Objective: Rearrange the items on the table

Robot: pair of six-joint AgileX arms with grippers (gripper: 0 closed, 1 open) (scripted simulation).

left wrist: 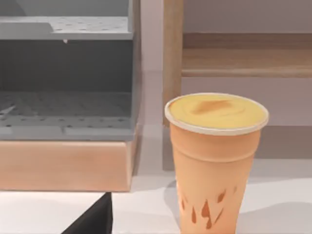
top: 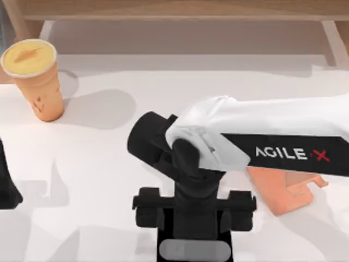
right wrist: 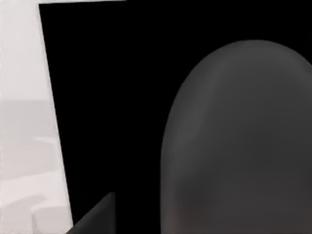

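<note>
A dark grey mouse (right wrist: pixel 239 136) lies on a flat black pad (right wrist: pixel 107 97) at the table's (top: pixel 98 174) front middle. In the top view the mouse (top: pixel 193 250) shows as a grey oval just past my right gripper (top: pixel 193 226). That gripper hovers close over it, open. One of its fingers (right wrist: pixel 95 217) stands apart from the mouse with black pad between them. The tapered orange cup (top: pixel 34 82) with a yellow lid stands upright at the back left, and fills the left wrist view's foreground (left wrist: pixel 214 161). My left arm (top: pixel 6 183) is parked at the left edge, its finger (left wrist: pixel 95 219) spread off to one side.
A salmon-orange phone stand (top: pixel 283 188) lies right of the right gripper, partly under the right arm's white link (top: pixel 272 123). A pale wooden frame (top: pixel 174 8) runs along the back, with a grey shelf unit (left wrist: pixel 63 73) beyond the cup.
</note>
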